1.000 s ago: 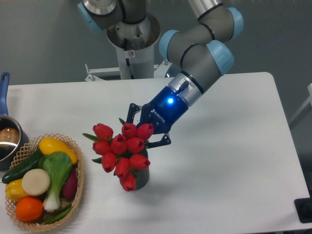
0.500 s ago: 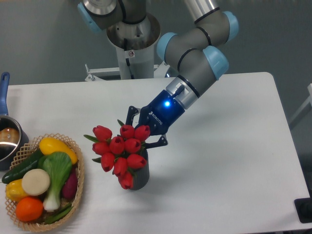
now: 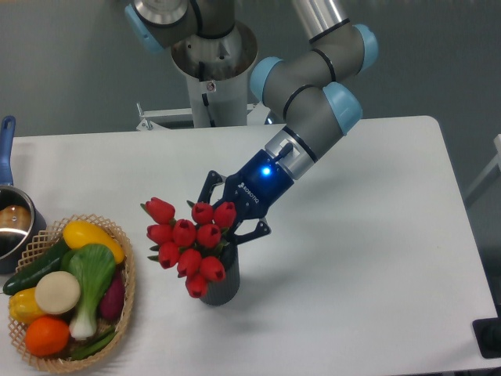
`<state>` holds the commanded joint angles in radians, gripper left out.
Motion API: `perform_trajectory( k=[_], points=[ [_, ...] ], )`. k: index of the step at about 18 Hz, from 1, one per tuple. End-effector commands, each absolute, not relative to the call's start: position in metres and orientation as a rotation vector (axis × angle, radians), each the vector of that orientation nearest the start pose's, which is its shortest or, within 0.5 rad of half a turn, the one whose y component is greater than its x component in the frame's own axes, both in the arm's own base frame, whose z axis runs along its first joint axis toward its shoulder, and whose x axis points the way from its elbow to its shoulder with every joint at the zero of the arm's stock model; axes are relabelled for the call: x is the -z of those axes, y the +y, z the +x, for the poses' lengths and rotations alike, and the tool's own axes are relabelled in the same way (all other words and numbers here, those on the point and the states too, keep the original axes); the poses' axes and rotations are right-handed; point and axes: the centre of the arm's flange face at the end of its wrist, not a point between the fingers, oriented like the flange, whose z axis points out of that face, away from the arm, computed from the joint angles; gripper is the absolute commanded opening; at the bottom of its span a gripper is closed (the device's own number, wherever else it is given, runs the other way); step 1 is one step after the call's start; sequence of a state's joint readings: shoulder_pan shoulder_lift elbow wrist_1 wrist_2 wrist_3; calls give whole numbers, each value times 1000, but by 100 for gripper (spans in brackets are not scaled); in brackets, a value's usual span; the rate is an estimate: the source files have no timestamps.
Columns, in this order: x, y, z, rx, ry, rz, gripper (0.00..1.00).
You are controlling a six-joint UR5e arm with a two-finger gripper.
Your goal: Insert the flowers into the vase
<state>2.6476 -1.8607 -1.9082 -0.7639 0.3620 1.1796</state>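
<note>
Rightward, the white table (image 3: 376, 258) lay bare to its far and near edges. Centrally, the gripper (image 3: 225, 225) was clamped on the flowers (image 3: 188, 244), stems within the vase (image 3: 221, 283). Far left, a wicker basket (image 3: 125, 294) held toy vegetables (image 3: 66, 290).

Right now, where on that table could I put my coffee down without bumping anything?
The right half of the table is bare, from the vase to the far edge. Another open strip runs along the back, behind the flowers. The left is crowded: wicker basket, pot, and the gripper over the vase.
</note>
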Motion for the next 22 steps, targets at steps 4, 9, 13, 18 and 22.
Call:
perform_trajectory(
  k=[4,9,13,18,22],
  points=[
    [-321,439,-375,408,177,-1943,100],
    [-324,407,-383,364,117,-1955,100],
    [-335,384,-397,294,83,-1983,100],
    [-350,350,-421,136,31,-2123,100],
    [-356,329,-436,-46,-8,-2365,100]
  ],
)
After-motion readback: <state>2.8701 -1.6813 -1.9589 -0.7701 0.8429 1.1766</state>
